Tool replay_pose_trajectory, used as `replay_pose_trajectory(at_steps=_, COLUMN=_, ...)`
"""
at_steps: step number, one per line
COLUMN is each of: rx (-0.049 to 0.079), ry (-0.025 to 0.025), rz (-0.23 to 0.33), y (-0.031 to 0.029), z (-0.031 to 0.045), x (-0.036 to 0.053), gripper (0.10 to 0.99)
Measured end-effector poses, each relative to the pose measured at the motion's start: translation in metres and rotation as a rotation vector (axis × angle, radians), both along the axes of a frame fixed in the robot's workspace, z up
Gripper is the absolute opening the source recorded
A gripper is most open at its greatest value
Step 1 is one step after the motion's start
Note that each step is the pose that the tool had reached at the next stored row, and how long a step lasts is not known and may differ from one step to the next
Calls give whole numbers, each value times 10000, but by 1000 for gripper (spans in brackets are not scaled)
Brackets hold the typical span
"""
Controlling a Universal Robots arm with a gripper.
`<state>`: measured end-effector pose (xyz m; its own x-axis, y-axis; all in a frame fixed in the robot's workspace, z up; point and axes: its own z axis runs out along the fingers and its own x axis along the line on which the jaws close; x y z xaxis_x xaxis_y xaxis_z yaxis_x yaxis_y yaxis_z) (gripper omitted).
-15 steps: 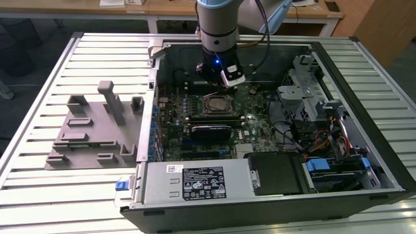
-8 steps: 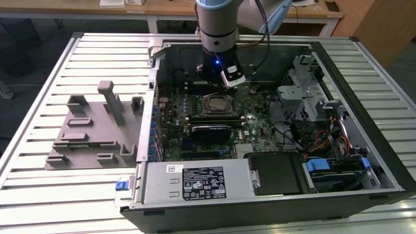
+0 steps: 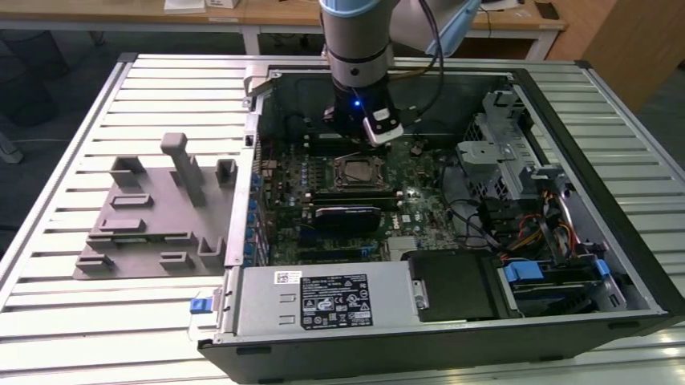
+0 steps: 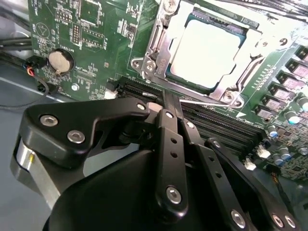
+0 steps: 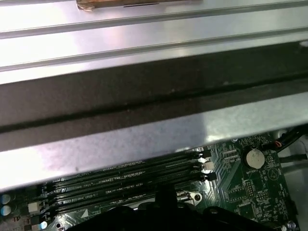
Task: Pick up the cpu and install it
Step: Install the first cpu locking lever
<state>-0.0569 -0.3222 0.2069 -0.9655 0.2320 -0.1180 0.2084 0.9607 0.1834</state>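
Note:
The cpu (image 4: 204,50), a flat square chip with a bright silver-white top, lies in the metal-framed socket (image 4: 159,57) on the green motherboard (image 4: 96,29). In the exterior view the cpu (image 3: 357,171) sits in the middle of the board inside the open computer case. My gripper (image 4: 169,98) hangs just behind the socket, over the black memory slots (image 4: 216,122). Its black fingers (image 4: 171,139) stand together, shut, with nothing between them. In the exterior view the gripper (image 3: 361,135) is a little beyond the cpu, toward the case's far wall.
The open case (image 3: 599,241) lies on a slatted metal table (image 3: 160,88). A grey holder block (image 3: 150,216) with posts stands at the exterior view's left. A power supply (image 3: 321,301), drive cage (image 3: 503,160) and cables (image 3: 524,233) crowd the case's near and right sides.

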Motion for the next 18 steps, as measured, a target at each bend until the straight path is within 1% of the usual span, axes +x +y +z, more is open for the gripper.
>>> replay_pose_trajectory(at_steps=2, rx=-2, ry=-21, rz=-246, y=0, z=-7, x=-1, gripper=106)
replay_pose_trajectory(at_steps=5, rx=-3, ry=-36, rz=-509, y=9, z=-14, x=-10, gripper=106)
replay_pose_trajectory(at_steps=13, rx=-4, ry=-50, rz=-712, y=75, z=-25, x=-56, gripper=106)
replay_pose_trajectory(at_steps=18, rx=-10, ry=-57, rz=-924, y=87, z=-35, x=-68, gripper=106)
